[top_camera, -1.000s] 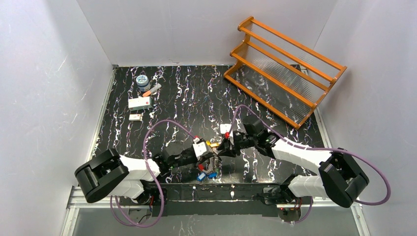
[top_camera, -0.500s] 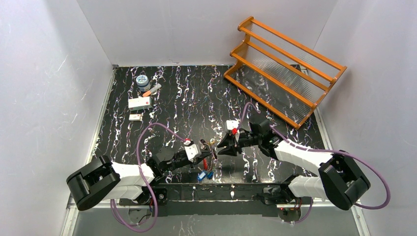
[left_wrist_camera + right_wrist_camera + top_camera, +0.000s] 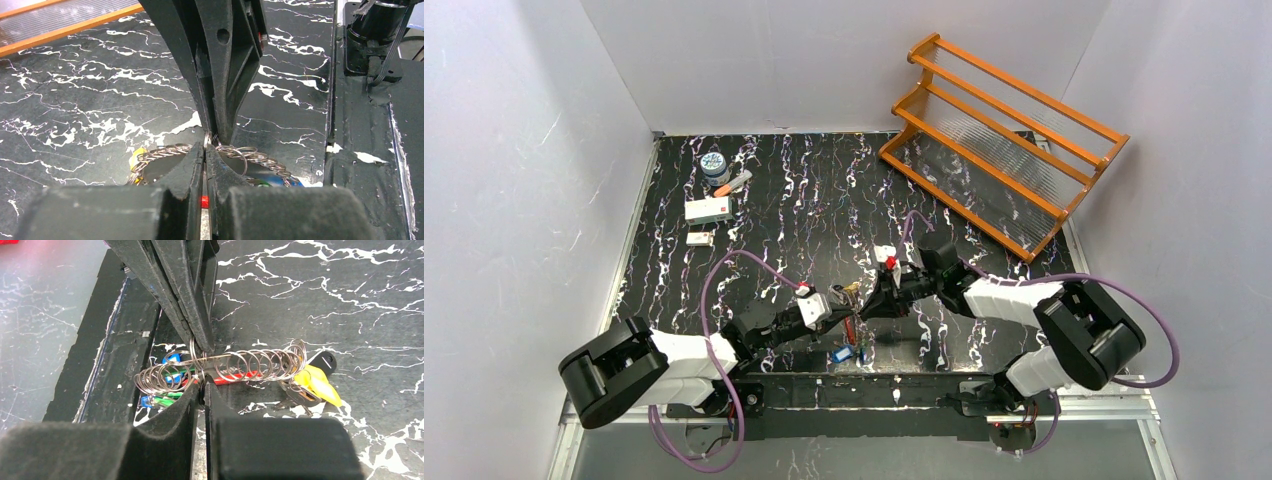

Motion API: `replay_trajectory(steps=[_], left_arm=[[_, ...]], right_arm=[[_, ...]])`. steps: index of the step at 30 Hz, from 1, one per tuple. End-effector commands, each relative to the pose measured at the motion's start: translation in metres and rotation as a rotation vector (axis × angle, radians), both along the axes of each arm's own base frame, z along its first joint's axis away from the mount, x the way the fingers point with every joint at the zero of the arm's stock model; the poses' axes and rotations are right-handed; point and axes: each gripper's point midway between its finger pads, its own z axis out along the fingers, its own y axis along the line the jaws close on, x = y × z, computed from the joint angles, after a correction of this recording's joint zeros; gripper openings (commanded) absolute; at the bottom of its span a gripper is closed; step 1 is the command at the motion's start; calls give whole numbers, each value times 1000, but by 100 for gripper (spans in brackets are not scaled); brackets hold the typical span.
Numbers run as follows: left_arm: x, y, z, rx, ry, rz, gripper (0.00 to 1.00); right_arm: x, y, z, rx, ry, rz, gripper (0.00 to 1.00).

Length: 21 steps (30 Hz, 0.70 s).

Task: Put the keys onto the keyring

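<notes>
Two grippers meet nose to nose over the near middle of the table, and the keyring sits right between them. The left gripper reaches in from the left with its fingers pressed tight together, nipping the ring's wire at the very tips. The right gripper comes at it from the right. Its fingers are almost together too, with just a thin slit showing, and a small wire loop of the keyring is caught at the tips, so I'd call that a pinch as well. The two sets of tips are practically touching each other.

The ring itself is strung with loads of little split rings, so it looks like a spring stretched along the wire. At its far end hang a yellow tag and one of the keys, the black-headed one. There's more silvery metal bunched under the yellow tag, but I can't make it out. A red tag lies along the middle, while a green tag and a blue tag dangle at the near end, close to the table's near edge. I can't tell if those touch the surface.

Well away from all this, an orange wooden rack stands at the far right, and a small jar and a couple of little boxes sit at the far left.
</notes>
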Motion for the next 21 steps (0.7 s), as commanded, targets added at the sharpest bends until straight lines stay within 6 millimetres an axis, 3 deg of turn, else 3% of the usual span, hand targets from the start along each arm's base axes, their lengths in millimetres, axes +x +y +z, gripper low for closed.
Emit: replay_trajectory(steps=[1,4,21], left_arm=[[-1,0,19,-66,-46,0,0],[-1,0,20,-67,-46,0,0],[-3,0,22,-81,-49,-10,0]], right_arm=[[7,11,21,73,-33,43,13],[8,13,18,64,-11,42,1],[8,28,-3,9,28,63,1]])
